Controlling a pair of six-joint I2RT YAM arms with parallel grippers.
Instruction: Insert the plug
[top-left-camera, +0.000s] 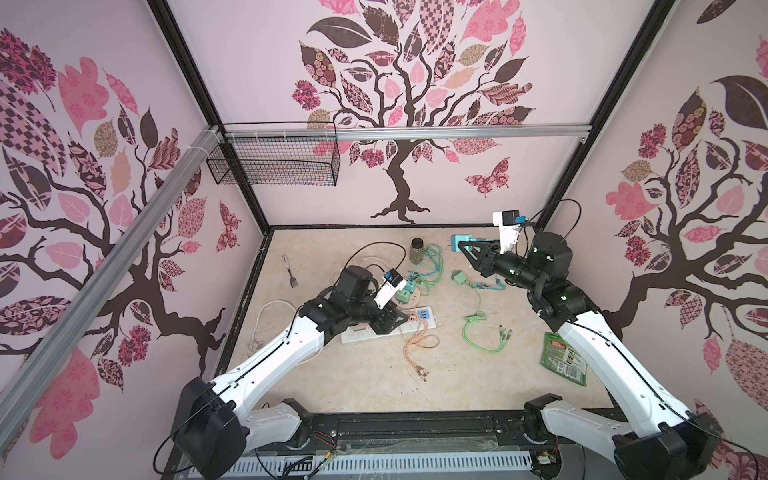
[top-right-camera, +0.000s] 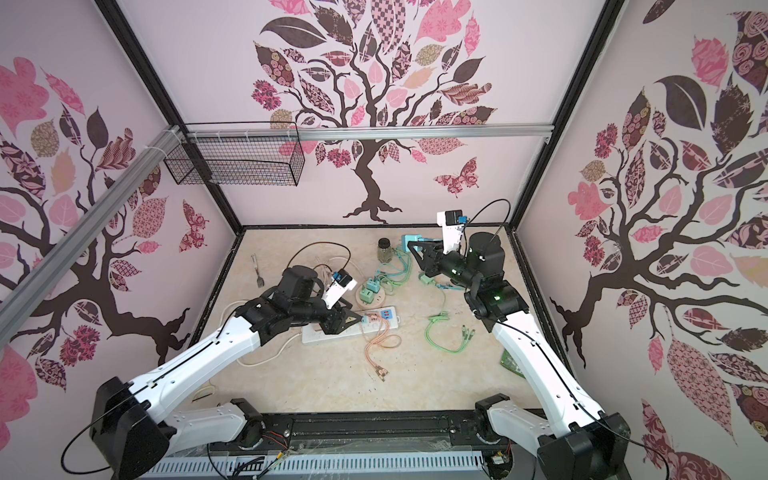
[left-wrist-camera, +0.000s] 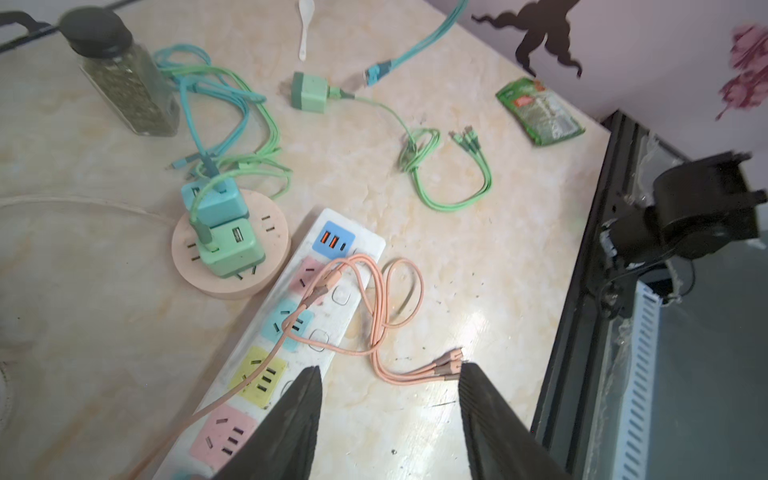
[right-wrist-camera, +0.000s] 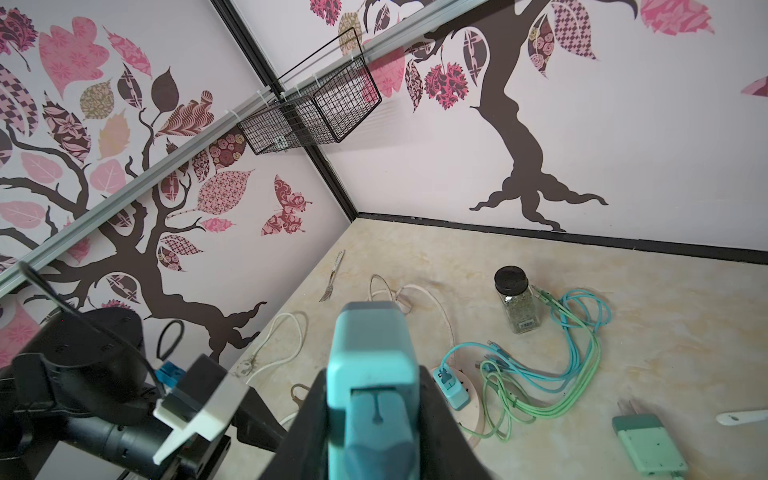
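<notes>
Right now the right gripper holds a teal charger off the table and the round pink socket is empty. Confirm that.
Wrong on one point. The left wrist view shows the round pink socket with a blue charger and a green charger plugged into it, not empty. The right gripper does hold the teal charger off the table.

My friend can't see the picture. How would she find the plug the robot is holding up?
Find the tree on the back wall, then drop to the right gripper near the table's far right corner. It is shut on a blue-green plug, up in the air. The other plugs sit in the round pink socket or lie on the table.
</notes>
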